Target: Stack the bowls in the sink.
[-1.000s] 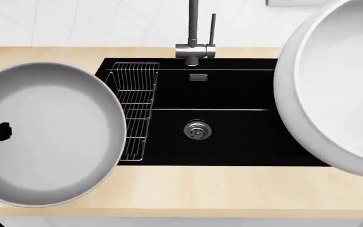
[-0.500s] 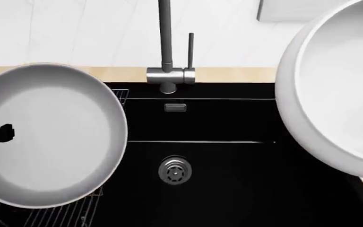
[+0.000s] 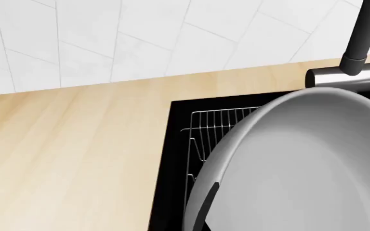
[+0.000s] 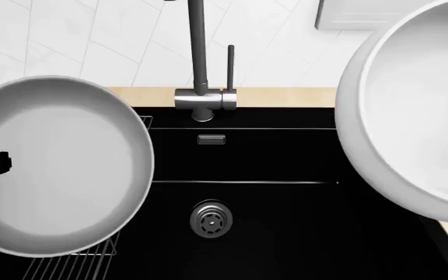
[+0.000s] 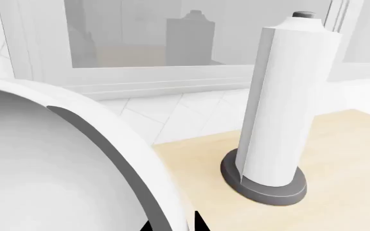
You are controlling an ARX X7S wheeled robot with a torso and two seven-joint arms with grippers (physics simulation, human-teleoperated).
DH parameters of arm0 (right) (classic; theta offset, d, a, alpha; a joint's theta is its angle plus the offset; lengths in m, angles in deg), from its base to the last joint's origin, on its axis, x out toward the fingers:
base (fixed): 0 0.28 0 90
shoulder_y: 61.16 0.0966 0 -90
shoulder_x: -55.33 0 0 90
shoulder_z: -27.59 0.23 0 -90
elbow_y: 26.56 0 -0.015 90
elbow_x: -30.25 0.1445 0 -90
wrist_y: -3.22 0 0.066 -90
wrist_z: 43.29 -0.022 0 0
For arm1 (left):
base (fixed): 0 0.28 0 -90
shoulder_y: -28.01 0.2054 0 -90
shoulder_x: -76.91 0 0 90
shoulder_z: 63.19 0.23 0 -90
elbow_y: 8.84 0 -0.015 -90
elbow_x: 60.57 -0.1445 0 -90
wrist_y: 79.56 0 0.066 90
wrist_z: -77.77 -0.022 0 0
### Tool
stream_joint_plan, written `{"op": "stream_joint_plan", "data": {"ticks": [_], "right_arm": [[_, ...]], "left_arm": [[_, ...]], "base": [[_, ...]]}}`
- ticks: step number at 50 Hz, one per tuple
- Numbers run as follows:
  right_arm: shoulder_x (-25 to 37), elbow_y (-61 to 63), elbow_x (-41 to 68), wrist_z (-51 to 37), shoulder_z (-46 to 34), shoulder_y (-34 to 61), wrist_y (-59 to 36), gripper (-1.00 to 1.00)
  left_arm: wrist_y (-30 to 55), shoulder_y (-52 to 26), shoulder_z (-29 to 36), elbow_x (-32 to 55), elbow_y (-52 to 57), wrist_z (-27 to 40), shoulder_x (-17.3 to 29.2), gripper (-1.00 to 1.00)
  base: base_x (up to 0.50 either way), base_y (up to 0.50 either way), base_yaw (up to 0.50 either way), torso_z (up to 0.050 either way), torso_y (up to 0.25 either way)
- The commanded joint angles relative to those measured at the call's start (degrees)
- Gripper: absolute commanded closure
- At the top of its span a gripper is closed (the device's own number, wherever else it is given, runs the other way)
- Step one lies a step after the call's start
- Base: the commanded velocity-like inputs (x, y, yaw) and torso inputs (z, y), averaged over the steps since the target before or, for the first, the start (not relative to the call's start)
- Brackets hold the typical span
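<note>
Two bowls hang over the sink: we pinch the grey bowl left, the white bowl right, ready for stacking.

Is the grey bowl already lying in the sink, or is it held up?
Held up: the grey bowl hangs above the sink and its wire rack.

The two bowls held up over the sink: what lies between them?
In the head view, between the grey bowl and white bowl: the faucet, the bare black sink and its drain.

Wooden counter bearing towel holder.
</note>
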Motion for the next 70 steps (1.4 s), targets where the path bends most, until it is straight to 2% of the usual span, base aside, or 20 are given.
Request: {"op": "stream_joint_plan", "data": {"ticks": [1, 21, 47, 70], "right_arm": [[-0.1, 0.1, -0.5, 0.6, 0.6, 1.8, 0.2, 1.00], [-8.2, -2.5, 1.6, 0.0, 1.9, 2.2, -1.6, 1.00], [-22.8, -8.8, 1.9, -2.3, -2.4, 0.9, -5.7, 1.00], [-33.2, -14.7, 1.4, -1.5, -5.8, 1.3, -9.2, 1.00]], "left_arm": [[0.6, -1.7, -0.8, 0.3, -0.6, 0.5, 0.3, 1.00], [1.6, -2.7, -1.9, 1.6, -0.9, 1.0, 1.7, 1.00], [4.2, -5.2, -5.3, 3.3, -2.6, 0.5, 7.6, 1.00], [5.0, -4.8, -6.4, 3.5, -2.8, 0.4, 9.4, 1.00]], "base": [[0.00, 0.00, 0.00, 0.000, 0.000], [0.00, 0.00, 0.00, 0.000, 0.001], [0.00, 0.00, 0.00, 0.000, 0.001], [0.00, 0.00, 0.00, 0.000, 0.000]]}}
